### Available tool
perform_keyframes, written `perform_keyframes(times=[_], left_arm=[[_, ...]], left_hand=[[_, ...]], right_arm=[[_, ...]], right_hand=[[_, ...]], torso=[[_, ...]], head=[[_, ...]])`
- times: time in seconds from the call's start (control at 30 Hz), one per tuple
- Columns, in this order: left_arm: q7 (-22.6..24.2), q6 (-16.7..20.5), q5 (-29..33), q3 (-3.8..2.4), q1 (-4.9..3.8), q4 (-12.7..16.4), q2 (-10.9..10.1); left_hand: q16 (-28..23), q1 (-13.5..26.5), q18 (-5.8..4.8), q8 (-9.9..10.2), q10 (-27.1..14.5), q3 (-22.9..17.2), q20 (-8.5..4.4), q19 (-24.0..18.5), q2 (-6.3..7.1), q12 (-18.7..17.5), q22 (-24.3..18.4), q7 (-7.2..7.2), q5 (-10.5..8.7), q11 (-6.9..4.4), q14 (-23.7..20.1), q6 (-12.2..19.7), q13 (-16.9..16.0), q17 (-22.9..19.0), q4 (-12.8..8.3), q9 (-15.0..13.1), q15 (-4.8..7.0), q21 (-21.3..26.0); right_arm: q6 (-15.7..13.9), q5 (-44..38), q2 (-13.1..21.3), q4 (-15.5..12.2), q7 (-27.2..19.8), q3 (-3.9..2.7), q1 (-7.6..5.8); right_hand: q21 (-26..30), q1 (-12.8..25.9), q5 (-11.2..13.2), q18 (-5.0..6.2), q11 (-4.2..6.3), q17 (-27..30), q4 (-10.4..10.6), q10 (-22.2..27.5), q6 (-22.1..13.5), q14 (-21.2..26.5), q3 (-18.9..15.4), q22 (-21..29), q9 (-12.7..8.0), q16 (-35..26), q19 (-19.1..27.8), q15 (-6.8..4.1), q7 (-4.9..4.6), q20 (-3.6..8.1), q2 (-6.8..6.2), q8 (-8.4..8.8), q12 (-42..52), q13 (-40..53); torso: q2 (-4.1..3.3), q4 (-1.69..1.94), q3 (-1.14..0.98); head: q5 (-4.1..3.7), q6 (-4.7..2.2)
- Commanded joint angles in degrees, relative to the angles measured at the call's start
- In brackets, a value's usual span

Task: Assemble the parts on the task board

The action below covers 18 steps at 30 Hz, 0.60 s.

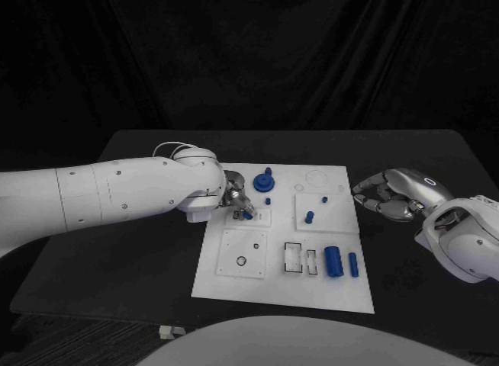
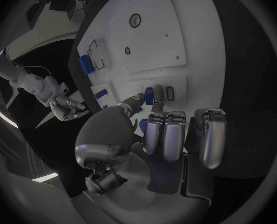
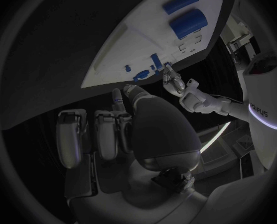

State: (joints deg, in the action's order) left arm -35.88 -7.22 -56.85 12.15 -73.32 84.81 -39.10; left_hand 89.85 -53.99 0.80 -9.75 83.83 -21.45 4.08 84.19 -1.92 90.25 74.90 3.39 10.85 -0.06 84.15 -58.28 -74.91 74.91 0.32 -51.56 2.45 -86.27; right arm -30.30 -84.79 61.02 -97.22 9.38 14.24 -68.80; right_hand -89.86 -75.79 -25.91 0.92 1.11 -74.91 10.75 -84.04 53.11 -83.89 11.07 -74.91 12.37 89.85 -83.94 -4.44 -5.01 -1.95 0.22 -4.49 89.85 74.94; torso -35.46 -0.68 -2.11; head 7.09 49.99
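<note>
White task board (image 1: pixel 336 286) bears blue parts (image 1: pixel 333 261).

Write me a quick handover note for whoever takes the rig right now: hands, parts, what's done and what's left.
Left hand: over the white task board, pinching a small blue peg at a socket.
Right hand: fingers curled, holding nothing, above the black table beside the board.
Done: blue gear sits on the board.
Left: large blue cylinder and slim blue rod lie loose.
</note>
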Motion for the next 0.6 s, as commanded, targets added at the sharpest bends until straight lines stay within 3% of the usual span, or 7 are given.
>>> perform_keyframes(times=[0.03,0.1,0.23,0.33,0.6], left_arm=[[-0.17,-1.06,0.03,0.19,0.40,0.02,0.04],[-0.14,-1.23,0.03,0.19,0.41,-0.04,0.04],[-0.09,-1.50,0.03,0.19,0.42,-0.16,-0.01],[-0.05,-1.54,0.03,0.19,0.42,-0.24,-0.05],[-0.04,-1.46,0.03,0.19,0.43,-0.44,-0.03]], left_hand=[[0.15,2.40,0.49,0.82,6.17,2.52,0.00,1.43,0.75,-0.25,13.01,0.62,-3.91,0.26,5.85,-0.38,-15.09,15.09,2.69,0.83,-0.11,0.34],[0.15,5.28,0.53,1.33,6.17,6.02,0.18,1.31,1.72,-0.25,12.99,0.78,-7.88,0.45,5.85,-0.75,-15.09,15.09,5.69,1.37,-0.28,0.53],[0.15,8.14,0.60,1.72,6.17,10.18,0.24,1.09,2.64,-0.25,12.96,0.84,-8.12,0.51,5.85,-1.12,-15.09,15.09,9.10,1.64,-0.33,0.80],[0.15,8.47,0.62,1.66,6.17,11.86,0.23,1.00,2.68,-0.25,12.97,0.78,-8.12,0.48,5.85,-1.53,-15.09,15.09,10.39,1.54,-0.33,0.91],[0.15,7.75,0.64,1.34,6.17,12.72,0.22,0.94,2.23,-0.25,12.98,0.65,-8.07,0.40,5.85,-2.01,-15.09,15.09,10.92,1.13,-0.28,1.00]], right_arm=[[0.42,-0.07,0.01,0.01,0.92,-0.03,0.16],[0.46,-0.07,0.00,0.02,0.92,-0.03,0.18],[0.55,-0.07,-0.03,0.06,0.94,-0.03,0.21],[0.59,-0.07,-0.05,0.08,0.94,-0.03,0.24],[0.71,-0.07,-0.06,0.11,0.95,-0.03,0.30]], right_hand=[[-0.14,-0.53,-0.29,-0.92,-0.54,-15.09,0.01,-5.96,0.44,-6.11,0.32,-15.09,-0.07,0.15,-6.06,0.40,-0.03,-0.42,0.19,0.35,0.15,15.06],[-0.14,-0.53,-0.29,-0.92,-0.54,-15.09,0.01,-5.96,0.44,-6.11,0.32,-15.09,-0.07,0.15,-6.06,0.40,-0.03,-0.42,0.19,0.35,0.15,15.06],[-0.14,-0.53,-0.29,-0.92,-0.54,-15.09,0.01,-5.96,0.44,-6.11,0.32,-15.09,-0.07,0.15,-6.06,0.40,-0.03,-0.42,0.19,0.35,0.15,15.06],[-0.14,-0.55,-0.36,-0.92,-0.57,-15.09,-0.09,-5.96,0.47,-6.11,0.44,-15.09,-0.10,0.15,-6.06,0.41,-0.06,-0.43,0.13,0.35,0.15,15.06],[-0.14,-0.55,-0.36,-0.92,-0.57,-15.09,-0.09,-5.96,0.47,-6.11,0.44,-15.09,-0.10,0.15,-6.06,0.41,-0.06,-0.43,0.13,0.35,0.15,15.06]], torso=[[0.00,-0.02,0.01],[0.01,0.02,-0.01],[0.02,0.01,-0.04],[0.00,-0.02,-0.01],[-0.03,-0.05,0.02]], head=[[-0.07,0.01],[-0.07,0.01],[-0.05,0.01],[-0.05,0.01],[0.00,0.01]])
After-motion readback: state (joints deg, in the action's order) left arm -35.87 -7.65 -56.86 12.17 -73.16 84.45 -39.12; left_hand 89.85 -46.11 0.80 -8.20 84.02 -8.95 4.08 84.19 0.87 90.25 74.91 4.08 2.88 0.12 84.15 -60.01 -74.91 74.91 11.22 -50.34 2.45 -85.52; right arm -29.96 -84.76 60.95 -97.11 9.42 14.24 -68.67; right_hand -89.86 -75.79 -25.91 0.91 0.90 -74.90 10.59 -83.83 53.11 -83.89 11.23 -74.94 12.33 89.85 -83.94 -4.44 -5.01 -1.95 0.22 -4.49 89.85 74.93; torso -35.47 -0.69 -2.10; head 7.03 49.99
